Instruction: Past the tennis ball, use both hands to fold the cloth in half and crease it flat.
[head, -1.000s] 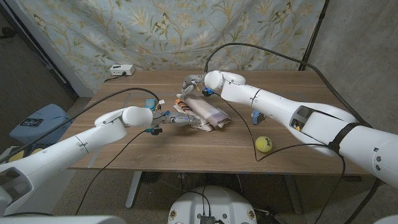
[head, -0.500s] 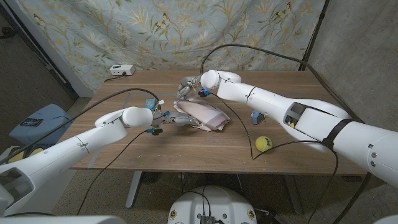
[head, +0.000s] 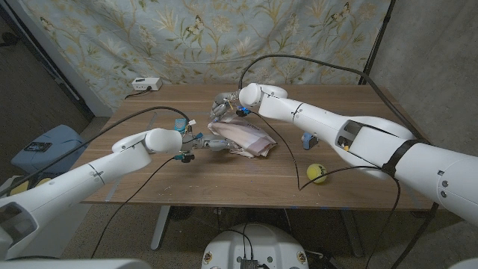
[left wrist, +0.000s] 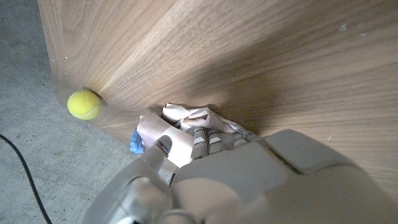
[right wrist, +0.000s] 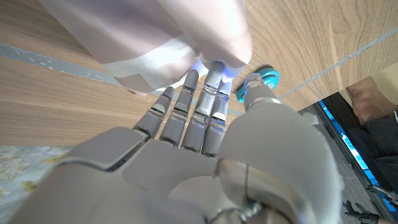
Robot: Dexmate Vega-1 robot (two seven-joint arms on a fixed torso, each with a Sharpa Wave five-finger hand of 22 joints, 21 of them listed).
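Our left hand (head: 200,143) grips and right hand (head: 222,105) touches the bunched cloth (head: 240,138) mid-desk — the tennis ball (head: 317,173) sits near the front edge.

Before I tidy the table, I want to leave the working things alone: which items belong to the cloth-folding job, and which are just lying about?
Part of the job:
cloth
tennis ball, the landmark
left hand, at the cloth's near-left end
right hand, at its far end

Just lying about:
small white box at the far-left corner
small blue object right of the cloth
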